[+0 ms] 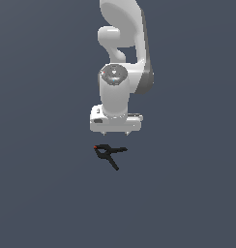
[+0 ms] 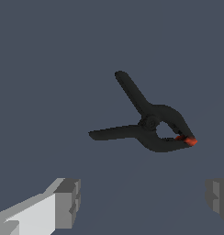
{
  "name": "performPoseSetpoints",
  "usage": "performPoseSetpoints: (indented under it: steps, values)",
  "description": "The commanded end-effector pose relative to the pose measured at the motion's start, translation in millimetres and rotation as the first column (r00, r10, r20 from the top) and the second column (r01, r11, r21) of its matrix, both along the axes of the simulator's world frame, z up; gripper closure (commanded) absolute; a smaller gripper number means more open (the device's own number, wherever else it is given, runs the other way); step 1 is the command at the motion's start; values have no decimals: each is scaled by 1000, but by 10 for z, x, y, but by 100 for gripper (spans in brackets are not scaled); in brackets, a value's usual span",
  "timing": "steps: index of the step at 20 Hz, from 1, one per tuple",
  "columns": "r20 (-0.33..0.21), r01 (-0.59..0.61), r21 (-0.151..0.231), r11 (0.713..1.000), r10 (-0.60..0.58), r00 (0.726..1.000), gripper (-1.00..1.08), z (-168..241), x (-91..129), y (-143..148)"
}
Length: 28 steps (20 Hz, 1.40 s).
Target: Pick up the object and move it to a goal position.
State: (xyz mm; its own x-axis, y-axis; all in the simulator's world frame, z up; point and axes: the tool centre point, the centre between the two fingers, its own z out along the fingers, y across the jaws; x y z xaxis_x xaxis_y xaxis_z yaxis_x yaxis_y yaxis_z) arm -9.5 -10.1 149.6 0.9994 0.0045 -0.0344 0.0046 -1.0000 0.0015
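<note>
The object is a small black spring clamp point(image 1: 109, 153) with two thin splayed handles and a tiny red tip. It lies flat on the dark grey surface, just in front of the white arm in the exterior view. In the wrist view the clamp point(image 2: 150, 125) fills the middle, with its red tip point(image 2: 190, 141) at one end. My gripper point(image 1: 115, 131) hangs above and slightly behind the clamp, apart from it. It is open and empty: two grey fingertips point(image 2: 68, 202) show far apart in the wrist view, with nothing between them.
The white arm point(image 1: 122, 58) rises behind the clamp. The dark grey surface point(image 1: 42, 193) spreads all around, with no other objects and no goal marker in view.
</note>
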Motion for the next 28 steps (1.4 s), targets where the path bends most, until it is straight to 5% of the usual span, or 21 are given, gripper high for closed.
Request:
performPoseSetpoints:
  steps: [1,11,28]
  values:
    - [0,0,0,1000,0,1000,-92,0,0,0]
    - [32,-76,-12,997,76,997,-92,141,88,204]
    - [27,-220,-14,975,221,975,-92,6,130,111]
